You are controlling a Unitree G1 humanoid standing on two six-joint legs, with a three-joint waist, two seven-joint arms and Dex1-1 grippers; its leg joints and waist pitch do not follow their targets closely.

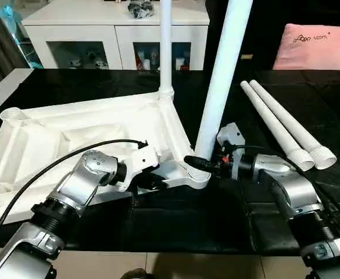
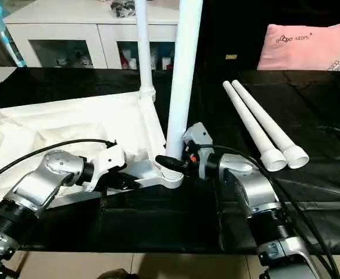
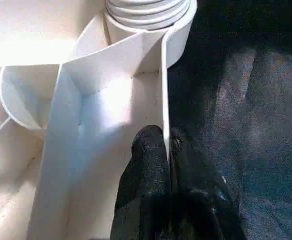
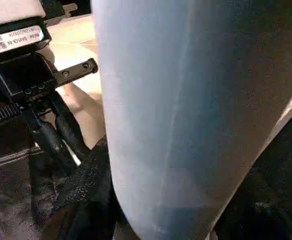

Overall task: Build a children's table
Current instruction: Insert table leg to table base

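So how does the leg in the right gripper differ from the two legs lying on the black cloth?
The held leg stands upright with its foot in the tabletop's near corner socket, and the right gripper is closed around its base. The two loose legs lie flat side by side, touching, free of the tabletop and ungripped, ribbed ends toward the robot. All are white tapered tubes.

Both silver forearms reach inward: left gripper pinched closed on the tabletop's rim, right gripper clasping an upright leg.
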